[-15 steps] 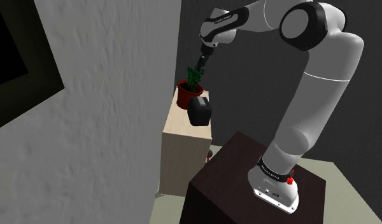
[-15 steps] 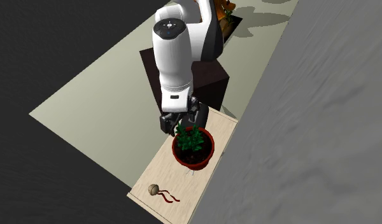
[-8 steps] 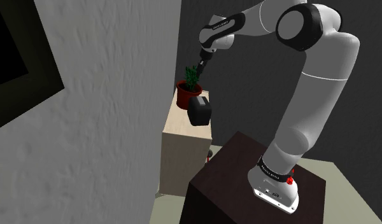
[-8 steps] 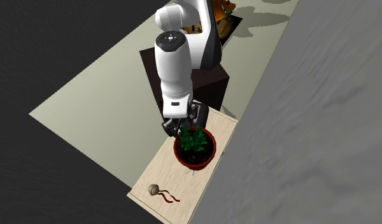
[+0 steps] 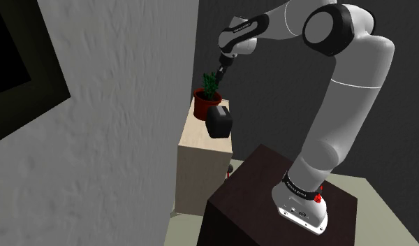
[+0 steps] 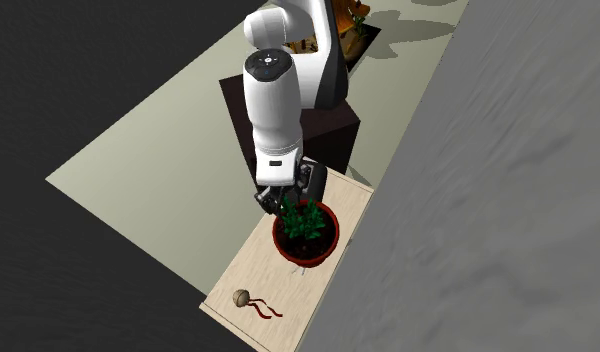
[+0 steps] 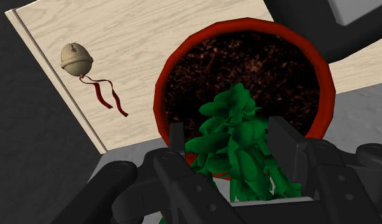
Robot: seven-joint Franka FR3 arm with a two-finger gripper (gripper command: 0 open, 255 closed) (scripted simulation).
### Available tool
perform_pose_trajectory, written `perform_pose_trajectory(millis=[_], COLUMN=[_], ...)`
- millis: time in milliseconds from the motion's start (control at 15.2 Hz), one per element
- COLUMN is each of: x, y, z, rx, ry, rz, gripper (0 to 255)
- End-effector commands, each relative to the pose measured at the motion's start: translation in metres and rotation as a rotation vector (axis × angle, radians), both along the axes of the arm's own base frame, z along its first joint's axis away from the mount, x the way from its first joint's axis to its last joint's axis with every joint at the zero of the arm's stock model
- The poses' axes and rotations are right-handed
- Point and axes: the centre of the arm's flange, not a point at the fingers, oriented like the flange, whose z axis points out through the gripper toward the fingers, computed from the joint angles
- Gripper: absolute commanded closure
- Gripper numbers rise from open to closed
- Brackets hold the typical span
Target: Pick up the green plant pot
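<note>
Right in front, the black gripper [image 7: 228,137] hangs wide open, its fingers flanking the soft green plant [image 7: 240,118] without touching the rim. Just beyond, the red pot [image 7: 160,95] stands on the pale wooden cabinet top [image 7: 132,44], well apart from a small bell [image 7: 76,58]. It looks rigid and soil-heavy, so I'd grip the rim wall, not the leaves.

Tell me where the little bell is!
In the second exterior view the bell lies near the lower left end of the wooden top, apart from the red pot.
</note>
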Motion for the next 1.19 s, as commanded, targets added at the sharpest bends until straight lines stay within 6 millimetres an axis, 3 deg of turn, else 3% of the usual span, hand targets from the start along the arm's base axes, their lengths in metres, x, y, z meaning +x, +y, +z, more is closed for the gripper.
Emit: perform_pose_trajectory(millis=[0,990,1122], x=[0.000,0.000,0.000], y=[0.000,0.000,0.000], z=[0.000,0.079,0.080], rx=[0.000,0.000,0.000], ry=[0.001,0.001,0.001], rz=[0.000,0.000,0.000], gripper=[255,255,255])
